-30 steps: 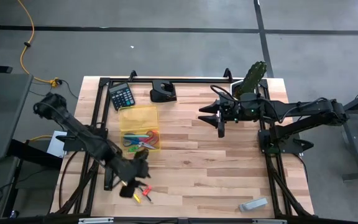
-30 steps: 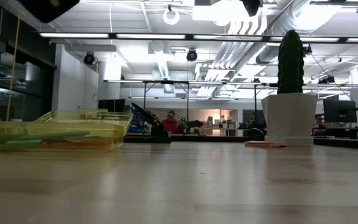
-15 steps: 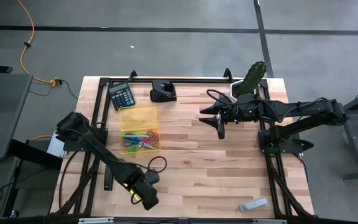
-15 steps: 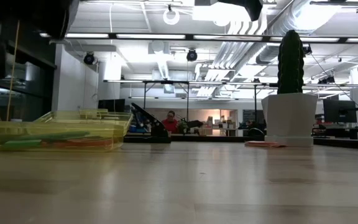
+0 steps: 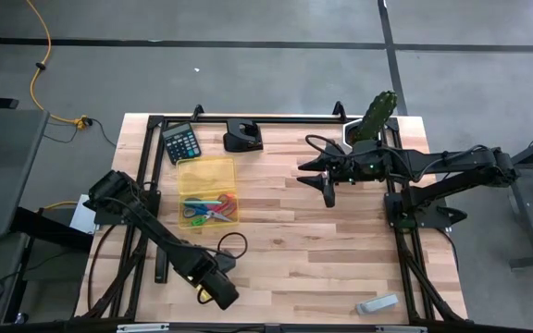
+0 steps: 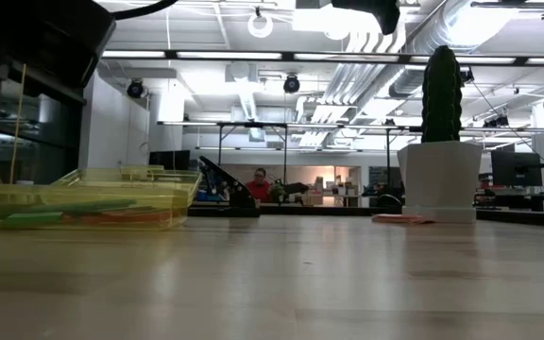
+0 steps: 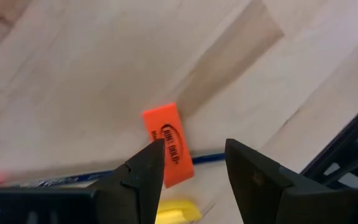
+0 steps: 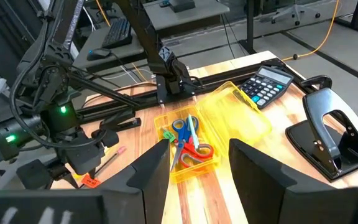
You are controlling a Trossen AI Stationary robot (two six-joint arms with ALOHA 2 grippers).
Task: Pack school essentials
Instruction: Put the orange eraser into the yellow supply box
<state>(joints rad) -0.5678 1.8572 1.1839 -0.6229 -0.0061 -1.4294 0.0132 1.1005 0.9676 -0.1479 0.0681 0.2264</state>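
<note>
Down at the high view's lower left, near the table's (image 5: 340,268) front edge, our left gripper (image 7: 188,165) hovered spread over an orange eraser (image 7: 168,144); our right gripper (image 8: 197,155) waited spread, near the middle.

Two dark, jointed arms: left arm (image 5: 146,222) at lower left of the overhead frame, right arm (image 5: 433,171) at right. Black cables looped beside each wrist. Small green lights glowing on the housing. Fingers (image 7: 148,171) matte black, angular, wedge-shaped. Yellow patch near the left wrist, an object on the table.
</note>
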